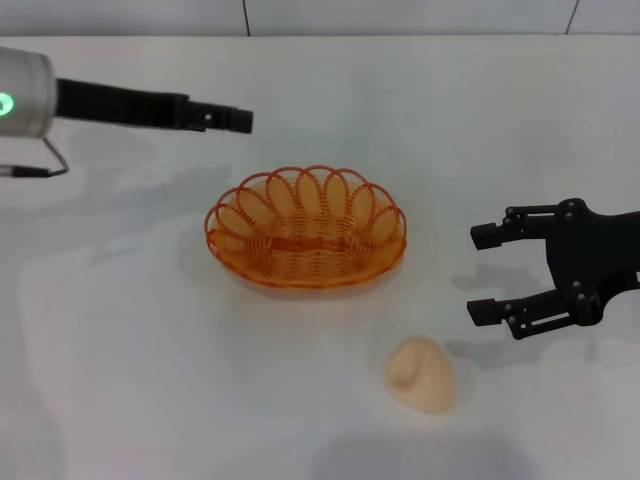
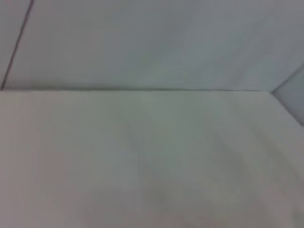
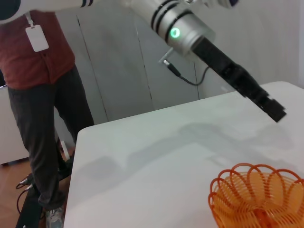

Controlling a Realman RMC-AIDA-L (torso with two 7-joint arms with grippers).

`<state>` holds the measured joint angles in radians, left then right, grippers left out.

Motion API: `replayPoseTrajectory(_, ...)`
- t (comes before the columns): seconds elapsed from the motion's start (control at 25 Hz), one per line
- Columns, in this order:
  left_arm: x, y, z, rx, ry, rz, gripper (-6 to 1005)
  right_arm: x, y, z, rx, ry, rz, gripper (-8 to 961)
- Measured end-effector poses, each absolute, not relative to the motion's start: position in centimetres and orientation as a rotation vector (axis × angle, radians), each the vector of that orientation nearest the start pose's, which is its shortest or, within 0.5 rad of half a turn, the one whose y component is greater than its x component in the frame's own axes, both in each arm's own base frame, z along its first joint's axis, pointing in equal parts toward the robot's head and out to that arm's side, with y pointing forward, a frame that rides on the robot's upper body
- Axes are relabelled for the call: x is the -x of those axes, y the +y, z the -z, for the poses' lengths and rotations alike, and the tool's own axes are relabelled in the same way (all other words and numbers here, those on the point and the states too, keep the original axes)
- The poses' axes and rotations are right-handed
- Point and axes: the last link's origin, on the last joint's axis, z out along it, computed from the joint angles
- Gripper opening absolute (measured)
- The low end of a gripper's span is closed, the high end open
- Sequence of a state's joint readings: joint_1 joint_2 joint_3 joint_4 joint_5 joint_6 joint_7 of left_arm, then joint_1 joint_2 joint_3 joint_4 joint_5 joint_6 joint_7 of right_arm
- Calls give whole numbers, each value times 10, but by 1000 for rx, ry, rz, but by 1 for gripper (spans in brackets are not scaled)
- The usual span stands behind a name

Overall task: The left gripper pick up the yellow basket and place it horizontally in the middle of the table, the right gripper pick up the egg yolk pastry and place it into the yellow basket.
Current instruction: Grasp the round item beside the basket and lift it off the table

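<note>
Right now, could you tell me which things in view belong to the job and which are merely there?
For the job: basket, pastry, table, left hand raised behind the basket, right hand open beside the pastry.

Merely there: a person standing beyond the table; the grey wall.

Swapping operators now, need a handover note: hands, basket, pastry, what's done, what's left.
Left hand: raised over the far left of the table, behind the yellow basket, holding nothing; can't tell if open or shut.
Right hand: open, empty, at the right side, beside and slightly behind the egg yolk pastry.
Basket: upright, long side across, near the table's middle, empty.
Pastry: on the table in front of the basket, to its right, apart from it.
Done: basket placement looks complete.
Left: right hand grasps the pastry and puts it in the basket.
</note>
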<state>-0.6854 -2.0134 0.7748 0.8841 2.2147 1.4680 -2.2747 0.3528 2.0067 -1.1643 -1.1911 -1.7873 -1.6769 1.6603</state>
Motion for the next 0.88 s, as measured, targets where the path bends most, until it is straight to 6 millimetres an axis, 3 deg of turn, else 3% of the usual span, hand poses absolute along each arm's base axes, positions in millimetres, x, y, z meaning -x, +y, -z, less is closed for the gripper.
replayPoseTrajectory(0.24,230,371,-71,2616,-1125,437,893,-209,301,-32,3002,343,-480,856)
replayPoseTrajectory(0.6,242,332,-84,2807,-861,342,893,-211,304,-23,2995,383,-418,855)
replayPoseTrajectory(0.88,250,321,-89,2849,-759,306,893,-209,305,-14,2998,427,-356,854)
